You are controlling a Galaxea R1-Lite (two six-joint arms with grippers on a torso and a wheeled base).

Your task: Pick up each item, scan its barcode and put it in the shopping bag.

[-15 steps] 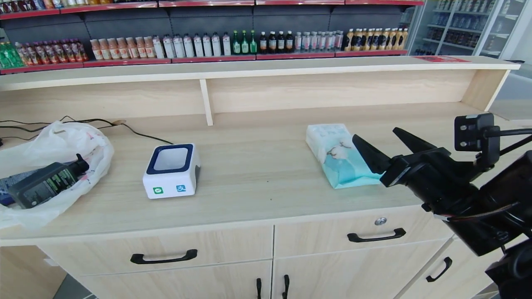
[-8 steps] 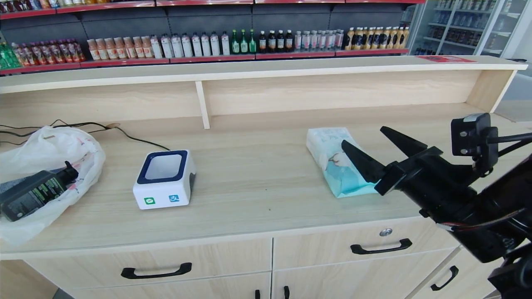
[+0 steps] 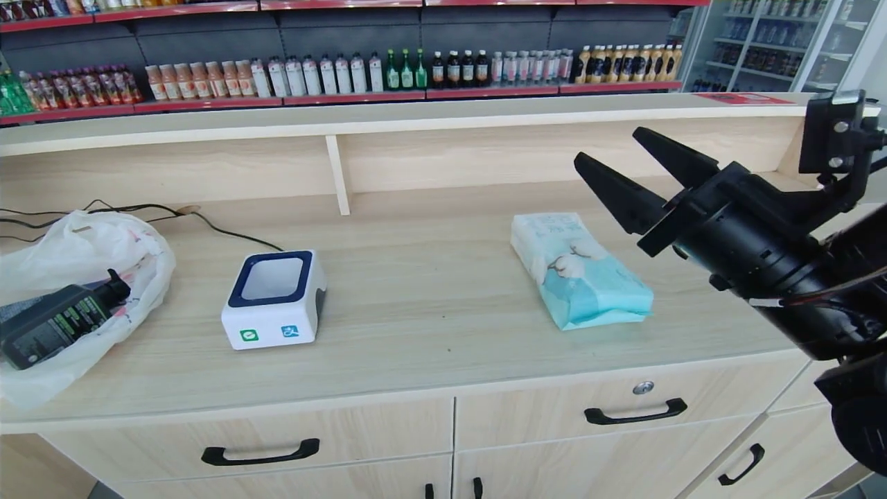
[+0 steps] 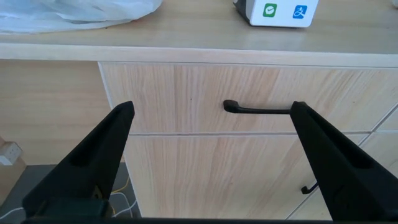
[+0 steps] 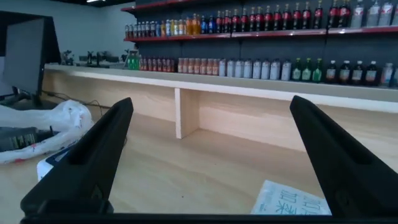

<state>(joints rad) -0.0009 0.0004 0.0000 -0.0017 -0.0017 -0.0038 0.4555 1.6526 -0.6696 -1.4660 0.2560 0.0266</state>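
The tissue pack (image 3: pixel 582 272), the soft teal-and-white one, is lying flat on the bench (image 3: pixel 429 312), over toward the right side, and nothing's touching it. The right hand (image 3: pixel 608 147) is up in the air off to the right of the pack, clear of it. Its two black fingers (image 3: pixel 617 194) are spread wide with nothing between them.

Left of the pack, about mid-bench, sits the scanner (image 3: pixel 274 299), a little white box with a dark blue frame around its upward-facing window. Further left is the shopping bag (image 3: pixel 83 239), thin white plastic slumped on the bench. A dark bottle (image 3: pixel 55 320) lies on its side in the bag's opening, cap end pointing toward the scanner. A black cable (image 3: pixel 229 229) runs along the back of the bench behind the bag.

The left hand (image 4: pixel 211 111) is down below the bench edge, facing a drawer front with a black handle (image 4: pixel 258 110). Its fingers are apart too, holding nothing. Shelves of drink bottles (image 3: pixel 346 73) line the wall behind.
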